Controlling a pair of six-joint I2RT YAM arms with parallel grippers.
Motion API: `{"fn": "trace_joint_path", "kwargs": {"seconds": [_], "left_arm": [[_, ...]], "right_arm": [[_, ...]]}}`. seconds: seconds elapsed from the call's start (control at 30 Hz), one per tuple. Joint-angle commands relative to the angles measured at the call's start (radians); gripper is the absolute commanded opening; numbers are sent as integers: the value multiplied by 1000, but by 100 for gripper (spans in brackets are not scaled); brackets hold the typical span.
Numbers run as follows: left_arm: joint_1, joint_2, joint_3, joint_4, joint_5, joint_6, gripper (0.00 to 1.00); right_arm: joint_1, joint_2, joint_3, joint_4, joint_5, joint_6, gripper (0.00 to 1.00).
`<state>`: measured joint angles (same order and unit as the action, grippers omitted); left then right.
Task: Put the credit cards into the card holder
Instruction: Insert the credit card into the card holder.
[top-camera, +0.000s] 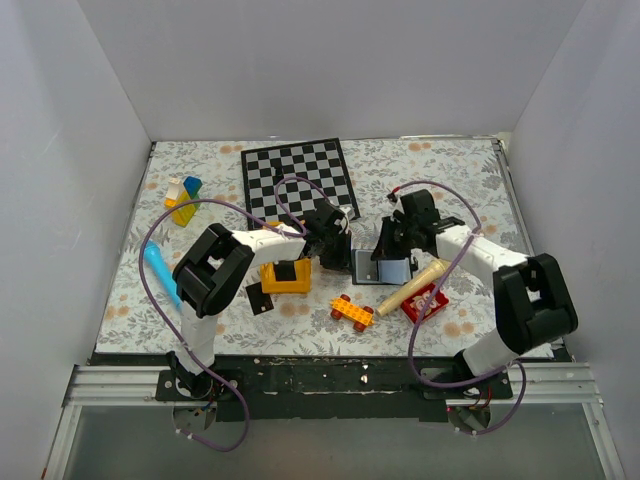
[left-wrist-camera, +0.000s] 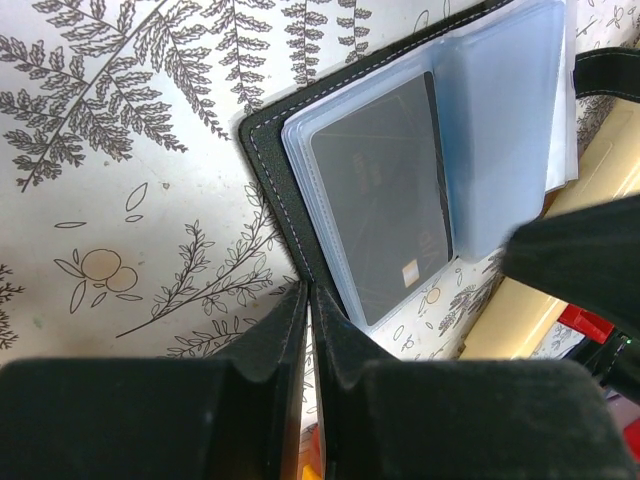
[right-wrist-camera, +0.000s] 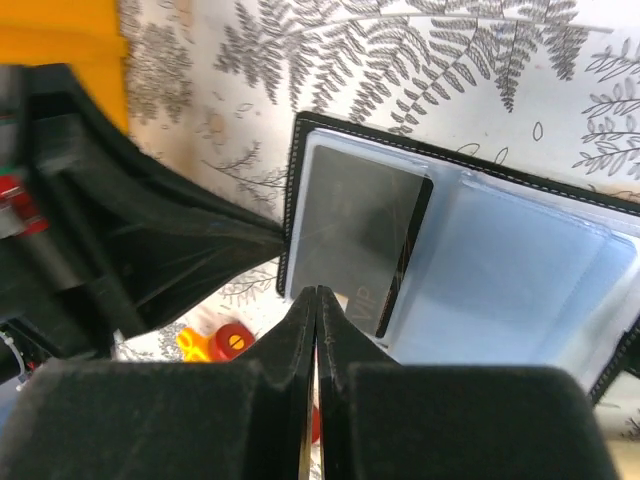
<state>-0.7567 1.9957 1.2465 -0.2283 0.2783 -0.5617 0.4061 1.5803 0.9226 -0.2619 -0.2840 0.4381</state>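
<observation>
The card holder (top-camera: 393, 268) lies open on the table's middle, blue-grey sleeves up. In the left wrist view a black credit card (left-wrist-camera: 385, 190) sits inside a clear sleeve of the holder (left-wrist-camera: 500, 150); it also shows in the right wrist view (right-wrist-camera: 360, 230) inside the holder (right-wrist-camera: 500, 280). My left gripper (left-wrist-camera: 308, 290) is shut, its tip touching the holder's black edge (top-camera: 348, 258). My right gripper (right-wrist-camera: 317, 290) is shut, its tip in the air above the holder. A second black card (top-camera: 260, 298) lies flat on the table to the left.
A yellow block (top-camera: 285, 278) with a black piece in it sits by the left gripper. A wooden roller (top-camera: 412, 287), a red block (top-camera: 425, 302) and an orange toy car (top-camera: 352, 311) lie near the holder. A chessboard (top-camera: 297, 175) is behind; a blue tube (top-camera: 160, 272) is left.
</observation>
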Motion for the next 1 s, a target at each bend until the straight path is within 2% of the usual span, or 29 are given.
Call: {"fn": "trace_joint_path", "kwargs": {"seconds": [0.0,0.17,0.3,0.53,0.73,0.97], "left_arm": [[-7,12,19,-3,7,5,5],[-7,6,18,-5,1,5,5],[-7,-32,14,-20,-48,3,5],[-9,-133,27,-68,-179,-9,9],[-13,-129,97,-60,-160,5,9],[-61,-12,206,-60,-84,75,9]], "right_arm": [[-18,-115,-31,32,44,-9,7],[-46,-141,-24,-98,227,22,15],[-55,-129,-31,-123,261,21,18],[-61,-63,-4,-157,278,17,19],[-61,-6,13,-184,308,5,18],[-61,29,16,-172,292,2,14]]}}
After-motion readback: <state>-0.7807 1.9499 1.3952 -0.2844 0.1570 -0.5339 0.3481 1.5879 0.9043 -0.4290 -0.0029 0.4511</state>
